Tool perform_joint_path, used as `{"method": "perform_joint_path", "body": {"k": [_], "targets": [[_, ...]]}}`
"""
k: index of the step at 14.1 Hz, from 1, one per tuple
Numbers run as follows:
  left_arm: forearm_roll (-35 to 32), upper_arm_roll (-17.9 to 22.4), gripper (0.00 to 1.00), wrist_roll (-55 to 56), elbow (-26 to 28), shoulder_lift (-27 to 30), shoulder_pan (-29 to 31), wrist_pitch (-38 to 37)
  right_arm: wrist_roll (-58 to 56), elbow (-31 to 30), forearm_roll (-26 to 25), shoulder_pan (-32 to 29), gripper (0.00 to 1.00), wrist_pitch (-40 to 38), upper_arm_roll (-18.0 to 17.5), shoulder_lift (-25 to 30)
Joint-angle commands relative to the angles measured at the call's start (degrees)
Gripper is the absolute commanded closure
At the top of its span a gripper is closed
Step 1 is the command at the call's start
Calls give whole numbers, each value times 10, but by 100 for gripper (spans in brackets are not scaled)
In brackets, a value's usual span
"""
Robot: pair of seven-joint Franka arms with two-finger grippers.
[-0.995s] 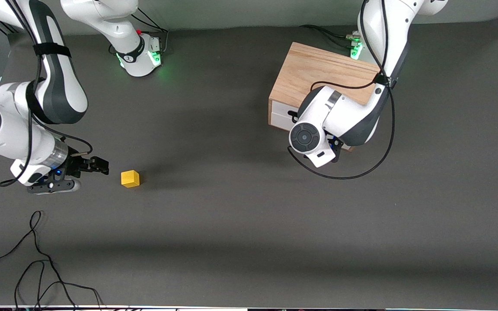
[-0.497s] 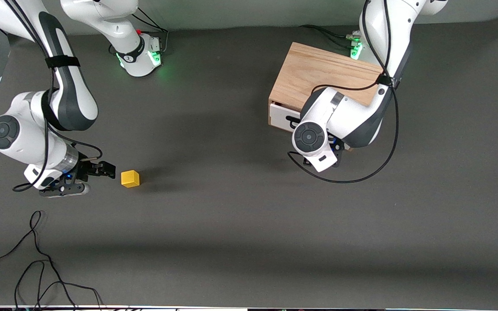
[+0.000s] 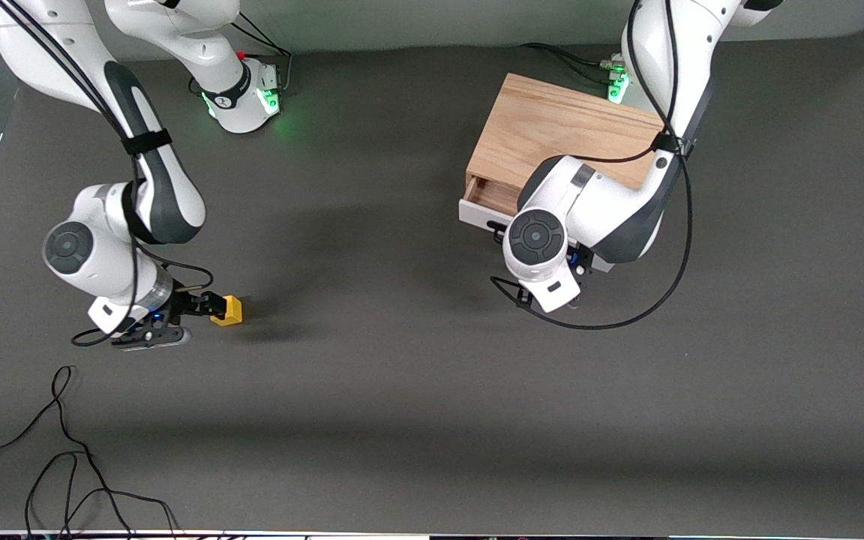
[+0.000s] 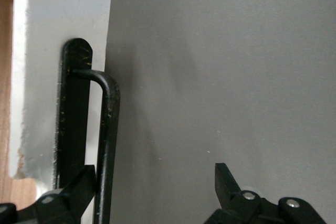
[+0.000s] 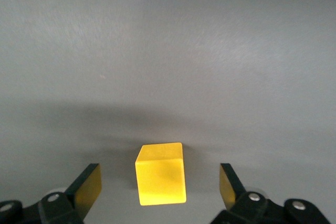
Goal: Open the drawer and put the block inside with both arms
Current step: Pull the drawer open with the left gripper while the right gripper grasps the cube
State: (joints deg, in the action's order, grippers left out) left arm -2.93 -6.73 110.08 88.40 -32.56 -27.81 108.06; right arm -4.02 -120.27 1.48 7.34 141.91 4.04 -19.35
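The small yellow block [image 3: 229, 310] sits on the grey table toward the right arm's end. My right gripper [image 3: 208, 304] is well above the block and open. In the right wrist view the block [image 5: 160, 174] lies between the two spread fingers, clear of both. The light-wood cabinet [image 3: 559, 131] stands toward the left arm's end. Its white-fronted drawer [image 3: 475, 216] is partly out, showing a wood interior. My left gripper [image 4: 155, 187] is open at the black bar handle [image 4: 107, 140], with one finger [image 4: 79, 187] hooked between the bar and the drawer front [image 4: 58, 35]. In the front view the wrist hides it.
Loose black cables [image 3: 64, 450] lie near the table's front edge at the right arm's end. The left arm's cable [image 3: 612, 311] loops onto the table in front of the drawer. The two green-lit bases [image 3: 248, 97] stand along the table's back edge.
The drawer has slid partly out of the cabinet as my left gripper drew toward the front camera. My right gripper has moved down toward the block but is still above it.
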Motion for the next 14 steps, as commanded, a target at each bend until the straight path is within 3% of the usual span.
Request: {"method": "perform_joint_path", "body": {"k": [1, 4, 14], "targets": [[-12, 0, 0, -7, -74, -52, 2, 5, -18, -47, -5, 9, 0, 61, 4, -2], [-22, 0, 0, -8, -107, -79, 2, 19, -26, -59, -5, 10, 0, 79, 4, -13], [-30, 0, 0, -11, -109, -86, 0, 114, -42, -59, -4, 7, 0, 111, 5, -58]]}}
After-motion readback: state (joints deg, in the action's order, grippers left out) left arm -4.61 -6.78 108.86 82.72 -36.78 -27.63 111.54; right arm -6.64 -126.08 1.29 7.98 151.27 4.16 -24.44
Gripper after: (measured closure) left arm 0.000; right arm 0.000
